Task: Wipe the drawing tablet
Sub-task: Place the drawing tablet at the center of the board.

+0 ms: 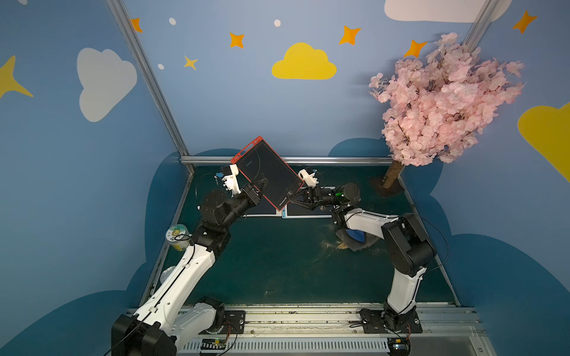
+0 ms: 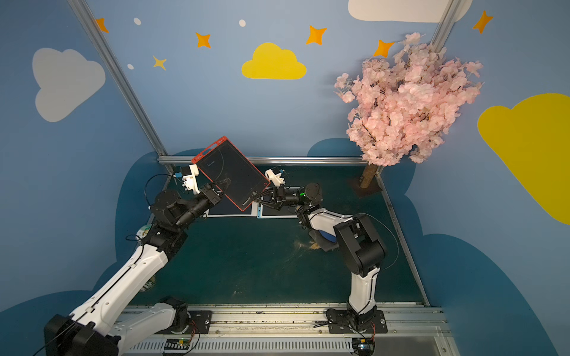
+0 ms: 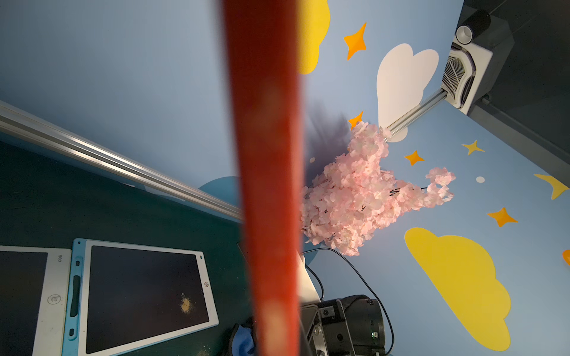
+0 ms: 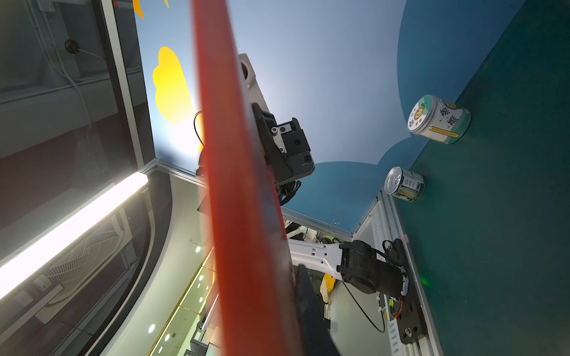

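drawing tablet (image 3: 268, 185): its red frame edge runs blurred across the middle of both wrist views, right against the lenses; in both top views it is lifted off the table, tilted, top corner over the back rail (image 1: 339, 160), a faint arc on its dark screen
left gripper (image 1: 260, 185): clamped on the tablet's lower left edge
right gripper (image 1: 291, 198): closed at the opposite lower corner by the round button, seemingly pinching the frame; one finger is hidden
blue-framed tablet (image 3: 145, 296): flat beneath the held one, yellow smear on its screen, just beside a white tablet (image 3: 46, 296)
blue cloth (image 1: 356, 236): under the right forearm
jar (image 4: 438, 118), can (image 4: 404, 185): along the left edge
open room: wide green table (image 1: 277, 268) between the arms
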Controlling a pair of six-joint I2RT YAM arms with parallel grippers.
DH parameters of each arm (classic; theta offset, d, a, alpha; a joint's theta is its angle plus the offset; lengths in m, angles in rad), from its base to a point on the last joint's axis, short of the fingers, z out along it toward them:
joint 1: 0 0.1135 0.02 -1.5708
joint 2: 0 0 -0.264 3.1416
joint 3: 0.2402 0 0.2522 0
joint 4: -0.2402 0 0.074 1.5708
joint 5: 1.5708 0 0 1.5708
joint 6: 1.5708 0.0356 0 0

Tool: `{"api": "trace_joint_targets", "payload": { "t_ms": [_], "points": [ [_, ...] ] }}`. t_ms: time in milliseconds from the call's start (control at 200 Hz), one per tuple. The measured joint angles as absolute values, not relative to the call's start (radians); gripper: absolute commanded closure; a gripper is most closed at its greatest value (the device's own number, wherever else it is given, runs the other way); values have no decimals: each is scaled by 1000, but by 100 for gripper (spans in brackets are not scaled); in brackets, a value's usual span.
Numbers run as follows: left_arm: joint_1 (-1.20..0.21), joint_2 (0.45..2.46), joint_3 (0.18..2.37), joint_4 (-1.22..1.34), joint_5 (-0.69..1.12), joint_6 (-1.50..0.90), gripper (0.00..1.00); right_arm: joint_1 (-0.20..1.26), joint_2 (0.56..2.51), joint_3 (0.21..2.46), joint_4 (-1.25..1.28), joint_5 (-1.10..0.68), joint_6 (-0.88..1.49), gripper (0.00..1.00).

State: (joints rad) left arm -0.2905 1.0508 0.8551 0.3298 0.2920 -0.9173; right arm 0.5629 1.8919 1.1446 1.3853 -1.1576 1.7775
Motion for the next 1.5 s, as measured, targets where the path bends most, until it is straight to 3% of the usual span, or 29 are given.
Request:
{"api": "trace_joint_targets", "payload": {
  "t_ms": [105,460,651,861,1001,1401,1501],
  "points": [
    [-288,1050,855,330,296,-925,97,561,1892,1148,1386,-1159,1779,88],
    [-278,1026,855,342,319,-924,97,504,1893,1192,1370,-1140,1801,80],
    [-275,1026,854,338,319,-922,97,509,1901,1195,1370,-1129,1806,71],
    [-275,1026,849,336,320,-921,97,534,1908,1195,1370,-1122,1806,73],
    [-275,1026,849,336,323,-921,97,556,1911,1195,1370,-1122,1800,80],
    [-275,1027,849,336,326,-921,97,575,1916,1195,1369,-1122,1799,80],
    [-275,1027,849,335,326,-921,97,578,1917,1195,1369,-1122,1798,86]
  ]
}}
